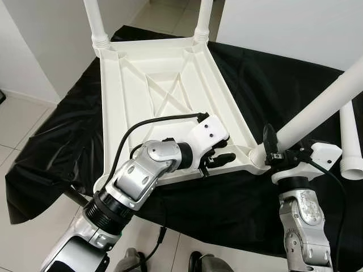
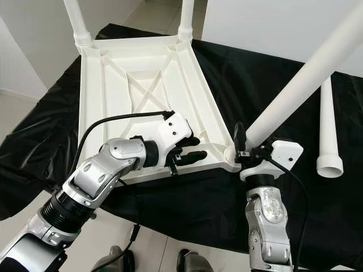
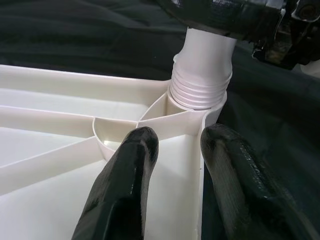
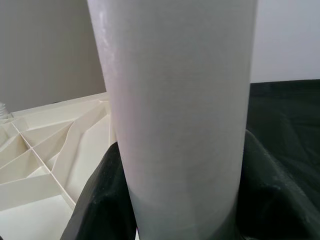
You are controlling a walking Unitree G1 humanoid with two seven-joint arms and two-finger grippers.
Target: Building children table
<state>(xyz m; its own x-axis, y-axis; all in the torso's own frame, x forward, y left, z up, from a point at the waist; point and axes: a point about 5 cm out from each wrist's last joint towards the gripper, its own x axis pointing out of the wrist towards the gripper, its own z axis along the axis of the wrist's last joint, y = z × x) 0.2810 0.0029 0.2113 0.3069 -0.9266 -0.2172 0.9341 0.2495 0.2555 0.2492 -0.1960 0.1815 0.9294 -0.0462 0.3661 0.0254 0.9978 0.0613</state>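
The white children's table (image 1: 170,85) is lying upside down on a black cloth (image 1: 272,85), with two legs already standing in the far corner sockets at about 12 o'clock. The right end effector (image 1: 278,148) is gripping a third leg (image 1: 323,105) just above its threaded base, which is sitting in the near corner socket (image 1: 256,157) at about 4 o'clock and leaning outward toward 2 o'clock. To do this step well, the leg likely needs bringing upright over the socket before it is turned, so the threads engage squarely; forcing it while tilted risks cross-threading. The left end effector (image 1: 218,157) is hovering over the near rim (image 3: 197,165) of the table beside that socket, its fingers (image 3: 127,185) narrowly parted and above the rim wall. A fourth leg (image 1: 351,141) is lying loose on the cloth at 3 o'clock, well apart from the frame.
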